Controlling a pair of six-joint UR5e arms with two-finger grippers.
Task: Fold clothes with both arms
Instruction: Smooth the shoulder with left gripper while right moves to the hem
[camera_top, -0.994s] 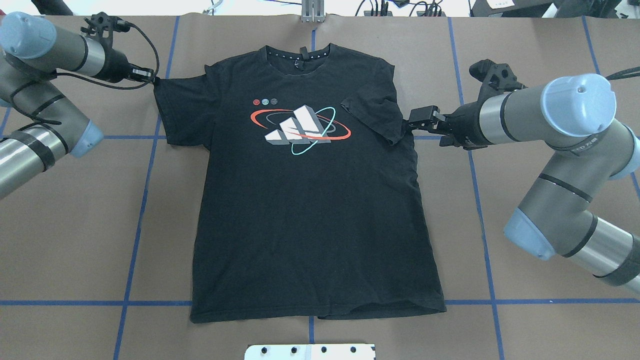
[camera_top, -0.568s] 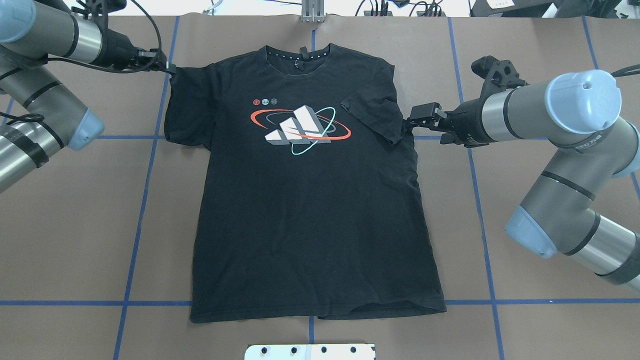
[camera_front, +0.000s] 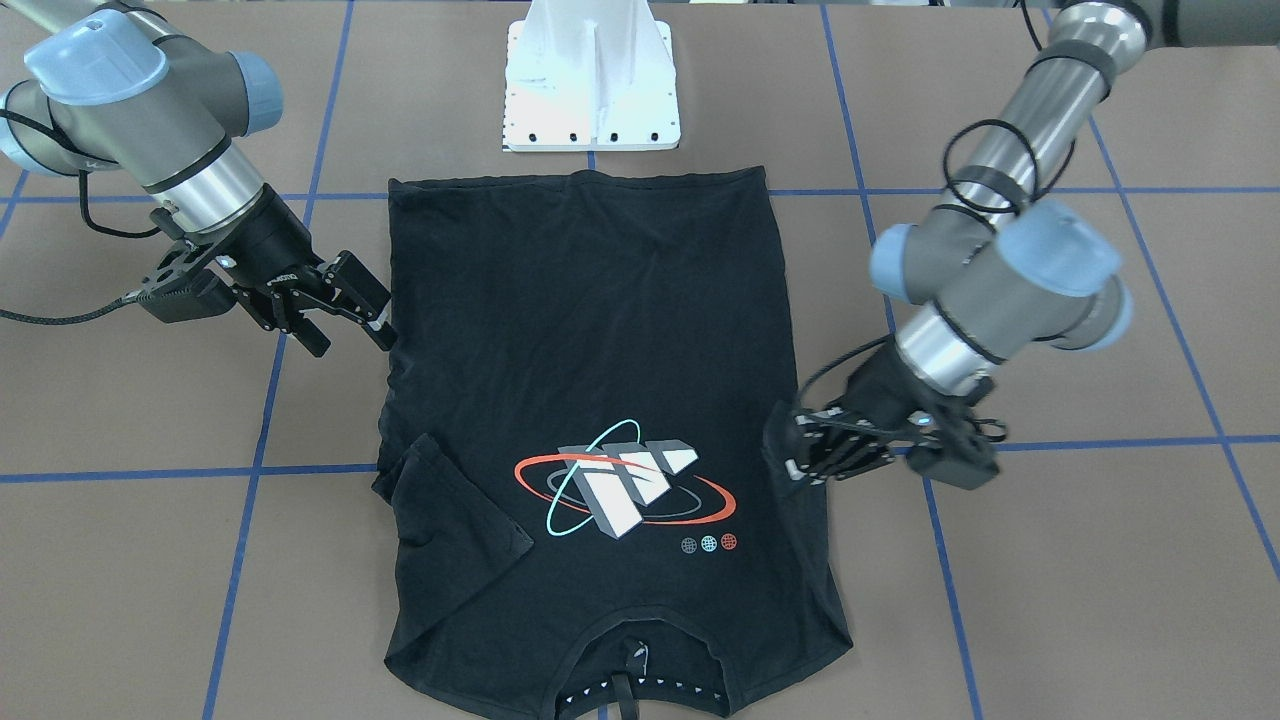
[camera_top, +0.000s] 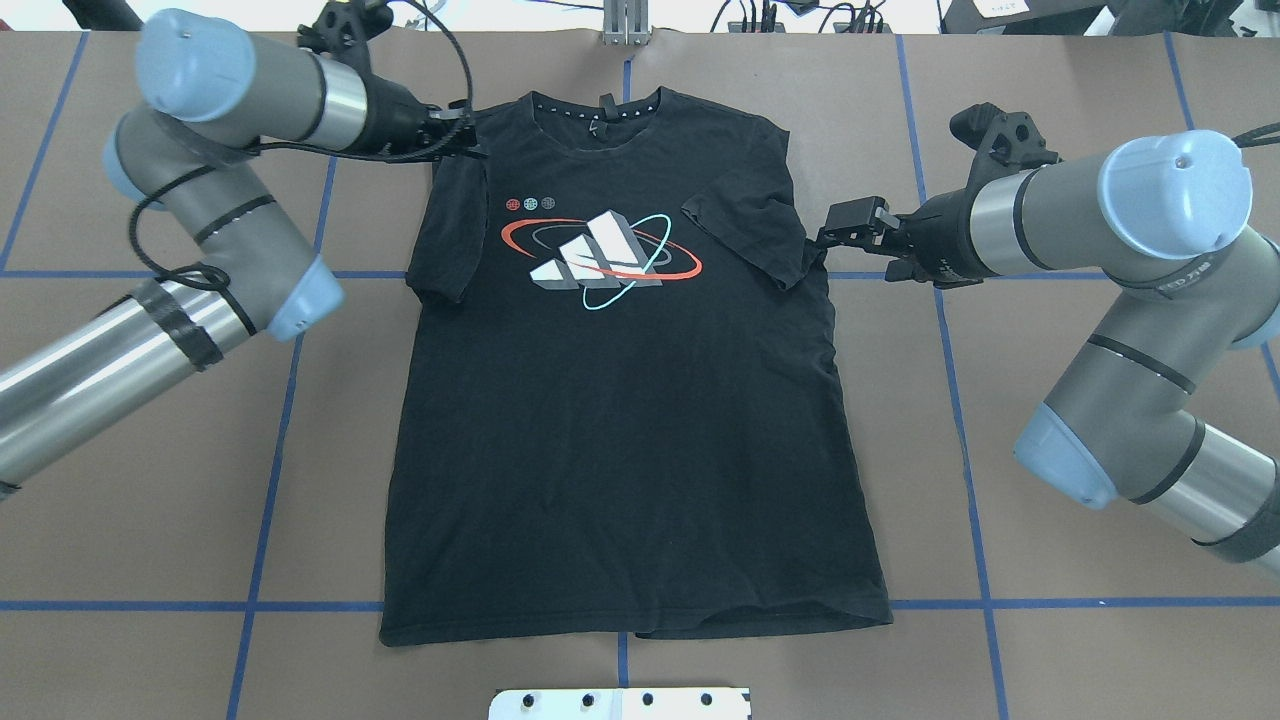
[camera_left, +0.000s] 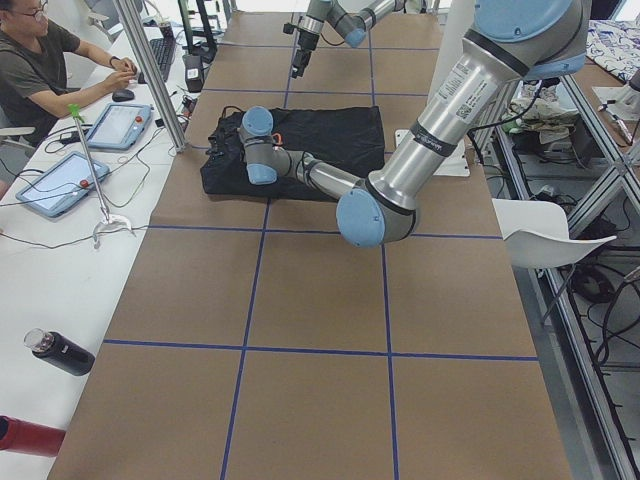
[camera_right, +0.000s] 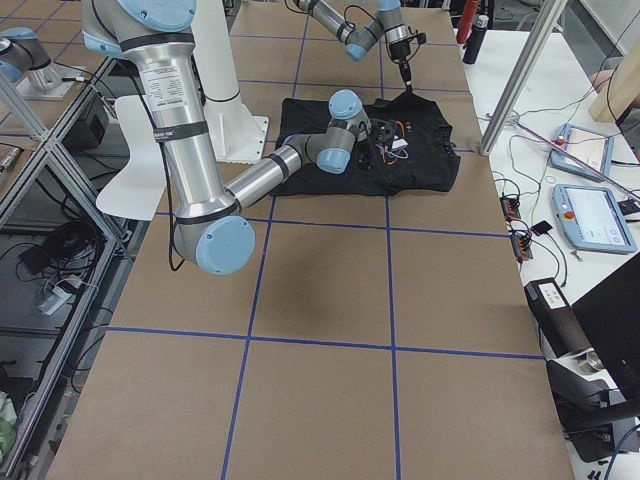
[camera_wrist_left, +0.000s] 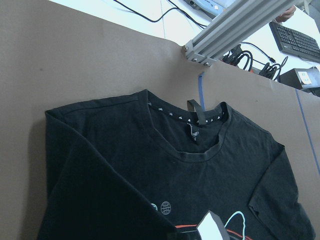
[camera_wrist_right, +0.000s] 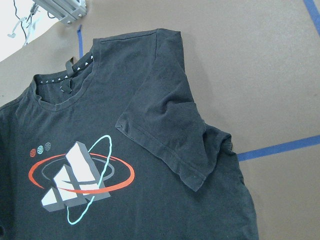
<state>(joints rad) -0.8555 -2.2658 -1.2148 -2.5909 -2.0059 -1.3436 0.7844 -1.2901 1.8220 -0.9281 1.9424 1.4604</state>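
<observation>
The black T-shirt lies flat, print up, collar at the far edge; it also shows in the front view. Its right sleeve lies folded in over the chest, as the right wrist view shows. My left gripper is shut on the left sleeve and holds it lifted and turned in over the shoulder; the front view shows the left gripper there too. My right gripper is open and empty, beside the shirt's right edge.
The white pedestal base stands at the near table edge behind the hem. An aluminium post stands beyond the collar. Blue tape lines cross the brown table. An operator with tablets sits at a side bench.
My left gripper has moved right, carrying the left sleeve from spread flat to turned in over the shirt's shoulder. My right gripper has hardly moved.
</observation>
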